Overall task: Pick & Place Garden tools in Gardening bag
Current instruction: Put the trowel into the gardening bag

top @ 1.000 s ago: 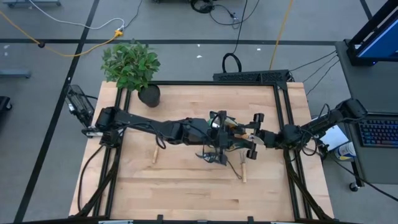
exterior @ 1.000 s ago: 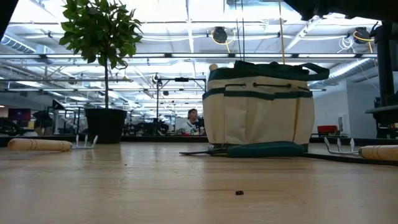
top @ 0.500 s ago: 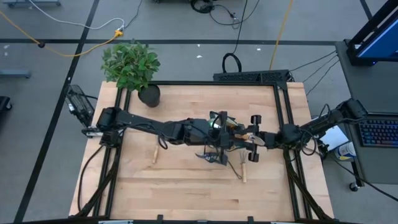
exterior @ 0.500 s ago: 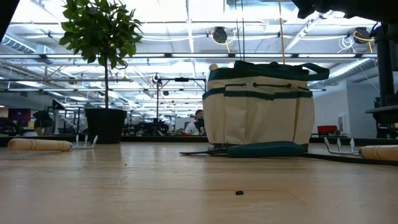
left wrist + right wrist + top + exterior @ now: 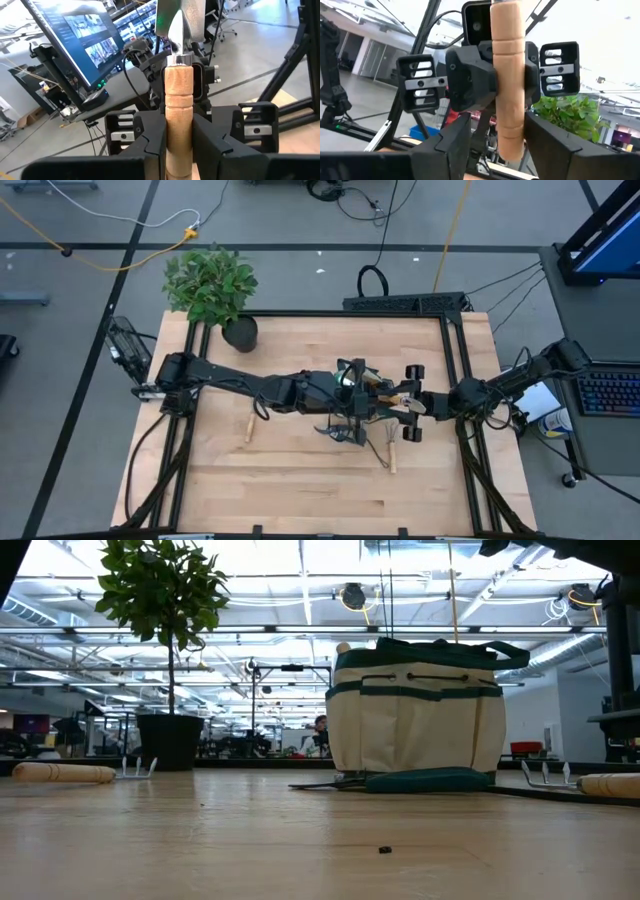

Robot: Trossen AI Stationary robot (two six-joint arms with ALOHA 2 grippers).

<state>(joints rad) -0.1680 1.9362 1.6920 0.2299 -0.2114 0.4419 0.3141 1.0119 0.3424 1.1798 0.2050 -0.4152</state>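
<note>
My left gripper [image 5: 362, 392] is shut on a wooden-handled garden tool [image 5: 385, 393], high over the gardening bag [image 5: 348, 415]. The bag is cream with dark green trim and stands on the table in the low view [image 5: 418, 710]. My right gripper [image 5: 402, 403] faces the left one, open. Its fingers [image 5: 455, 140] stand on either side of the handle's lower end [image 5: 510, 145]. A fork-like tool [image 5: 390, 452] and another wooden-handled tool [image 5: 249, 425] lie flat on the table. A dark green item [image 5: 425, 780] lies at the bag's foot. My left gripper pinches the tool's wooden handle [image 5: 178, 117] between its two fingers [image 5: 150, 145], below the turned grooves. The fingers come level from the table's left and lie across the handle. The tool stands roughly upright, metal blade [image 5: 176, 30] up, lifted clear above the bag.
A leafy plant in a black pot [image 5: 240, 332] stands at the table's far left. Black frame rails [image 5: 455, 360] run along the table's sides. A person shows far behind the bag in the low view [image 5: 320, 730]. Bare wood lies along the near edge [image 5: 300, 490].
My right gripper has shifted slightly beside the handle, first toward my left gripper, then a little back toward the table's right edge. My left gripper and the tool have kept still over the bag.
</note>
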